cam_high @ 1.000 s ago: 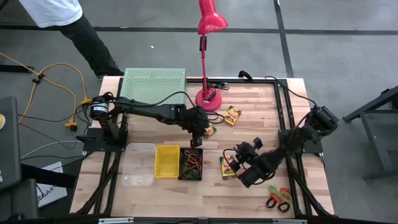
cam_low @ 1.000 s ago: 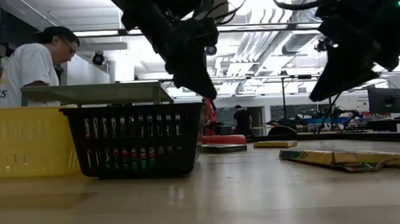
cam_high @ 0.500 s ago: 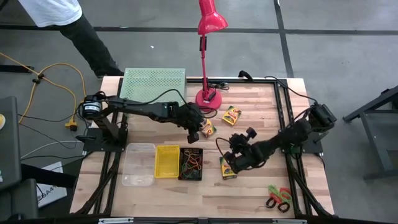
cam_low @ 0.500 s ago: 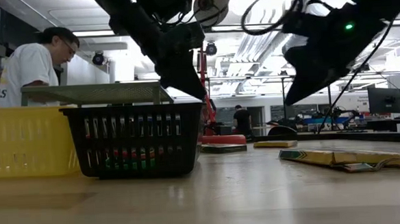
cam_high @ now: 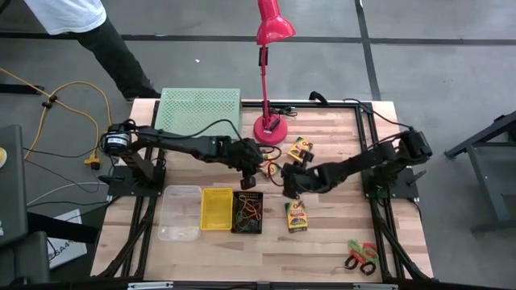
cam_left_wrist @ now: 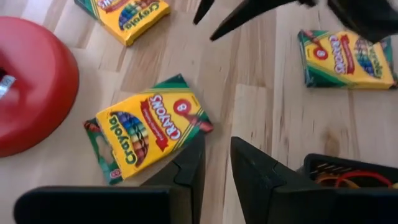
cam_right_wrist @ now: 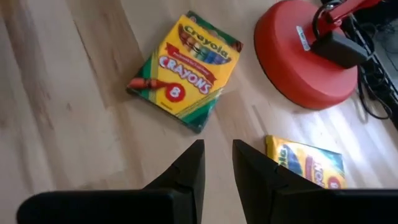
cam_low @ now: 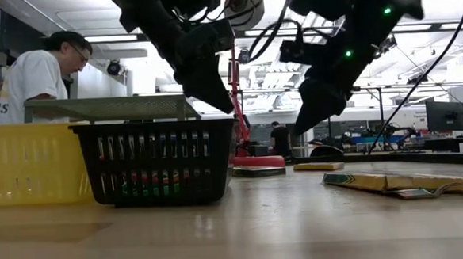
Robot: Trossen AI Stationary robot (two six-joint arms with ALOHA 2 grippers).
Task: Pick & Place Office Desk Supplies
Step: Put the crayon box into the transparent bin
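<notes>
Left gripper (cam_high: 248,179): hovers over the middle of the table, just beyond the black mesh bin (cam_high: 248,212); in its wrist view the fingers (cam_left_wrist: 188,168) stand a narrow gap apart with nothing between them.

Right gripper (cam_high: 289,184): reaches in from the right side toward the same patch of table, above the wood; fingers (cam_right_wrist: 188,169) also a narrow slot apart, empty.

Middle crayon box (cam_high: 272,168): lies flat between the two grippers, close to the red lamp base (cam_high: 268,129). Both arms sit about equally near it; I judge this the contested target.

Which way it lies: in the left wrist view the box (cam_left_wrist: 148,125) sits just ahead of the left fingertips and slightly to one side, not yet between them.

Long axis: set on a diagonal to both grippers' closing line, so a wrist turn looks needed before either closes across the short side.

From the right wrist: the same box (cam_right_wrist: 187,71) lies ahead of the jaws with bare wood between, printed face up.

Far crayon box (cam_high: 301,148): beside the lamp base, farther back, also angled.

Near crayon box (cam_high: 296,216): flat, just right of the mesh bin, long axis running roughly front to back.

Bins: yellow bin (cam_high: 216,209) touches the mesh bin's left side, clear bin (cam_high: 179,213) beyond it.

Scissors (cam_high: 361,256): front right corner, well apart from both arms.
</notes>
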